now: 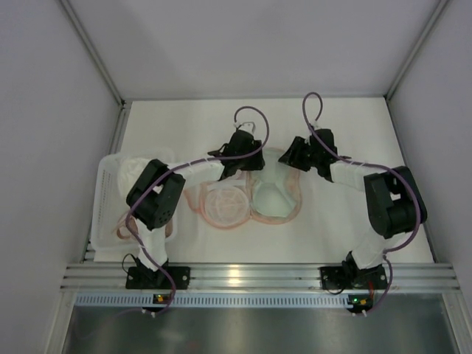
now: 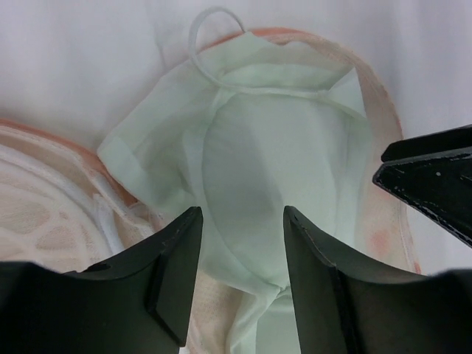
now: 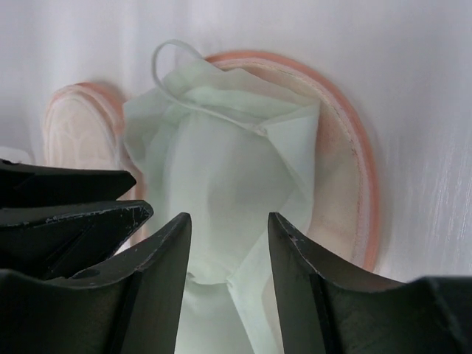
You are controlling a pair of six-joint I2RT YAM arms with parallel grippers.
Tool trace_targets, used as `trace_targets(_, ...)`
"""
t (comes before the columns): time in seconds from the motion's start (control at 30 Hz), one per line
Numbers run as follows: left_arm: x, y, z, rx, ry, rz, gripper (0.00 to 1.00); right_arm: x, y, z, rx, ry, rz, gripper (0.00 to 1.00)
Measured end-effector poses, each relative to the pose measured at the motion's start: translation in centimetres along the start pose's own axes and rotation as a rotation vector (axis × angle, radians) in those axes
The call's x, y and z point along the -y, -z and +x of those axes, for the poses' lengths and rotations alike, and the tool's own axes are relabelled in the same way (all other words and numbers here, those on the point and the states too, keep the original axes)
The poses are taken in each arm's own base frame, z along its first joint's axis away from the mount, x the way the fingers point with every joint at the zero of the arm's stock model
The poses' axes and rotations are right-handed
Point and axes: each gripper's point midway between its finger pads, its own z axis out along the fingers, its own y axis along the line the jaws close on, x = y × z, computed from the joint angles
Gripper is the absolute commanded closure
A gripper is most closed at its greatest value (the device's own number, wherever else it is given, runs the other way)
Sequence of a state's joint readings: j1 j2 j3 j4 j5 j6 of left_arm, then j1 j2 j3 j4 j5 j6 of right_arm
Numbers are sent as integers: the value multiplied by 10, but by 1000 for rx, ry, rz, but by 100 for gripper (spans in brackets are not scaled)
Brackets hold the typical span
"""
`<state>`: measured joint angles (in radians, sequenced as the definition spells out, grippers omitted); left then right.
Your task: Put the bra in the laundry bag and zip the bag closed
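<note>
The laundry bag (image 1: pixel 284 214) lies open mid-table, its pink zip rim round the rumpled mint-white bra (image 1: pixel 271 193). A round pale-pink mesh flap of the bag (image 1: pixel 221 205) lies at its left end. My left gripper (image 1: pixel 243 158) is open just above the bra (image 2: pixel 273 147), with the bag's mesh and whitish band (image 2: pixel 44 214) to its left. My right gripper (image 1: pixel 295 156) is open above the same bra (image 3: pixel 221 147), beside the bag's peach rim (image 3: pixel 361 169). Each gripper shows in the other's wrist view. Neither holds anything.
A white rectangular basket (image 1: pixel 103 184) with pale laundry stands at the table's left edge, beside the left arm. A thin white loop (image 2: pixel 214 15) sticks out at the bra's far end. Grey walls close in the table on both sides and at the back.
</note>
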<state>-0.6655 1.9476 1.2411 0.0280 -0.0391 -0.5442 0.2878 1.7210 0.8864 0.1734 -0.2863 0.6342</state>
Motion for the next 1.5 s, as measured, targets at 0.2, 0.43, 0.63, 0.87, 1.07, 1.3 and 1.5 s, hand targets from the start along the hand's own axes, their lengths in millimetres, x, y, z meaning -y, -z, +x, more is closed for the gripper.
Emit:
trace_targets(0.2,-8,25,-53,117,21,-5,45,-29,20,-29,65,83,-63,50)
trace_targets(0.43,-44,24,-84,171,70,-60,46,-34,22,-29,51,169,-75,40)
trace_targets(0.63,-47,10,-64,116,65,-59,47,-21,22,-16,11,185,-13,43)
trace_targets(0.87,-43,8,-59,100,58,-37,47,0,20,11,-46,141,29,47)
trace_targets(1.07,-41,6,-57,91,50,-24,47,19,9,26,-82,119,79,48)
trace_targets(1.3,-41,3,-54,83,35,-17,47,23,-2,5,-32,171,132,53)
trace_targets(1.5,-40,2,-55,84,31,-8,47,18,-12,-21,32,213,145,62)
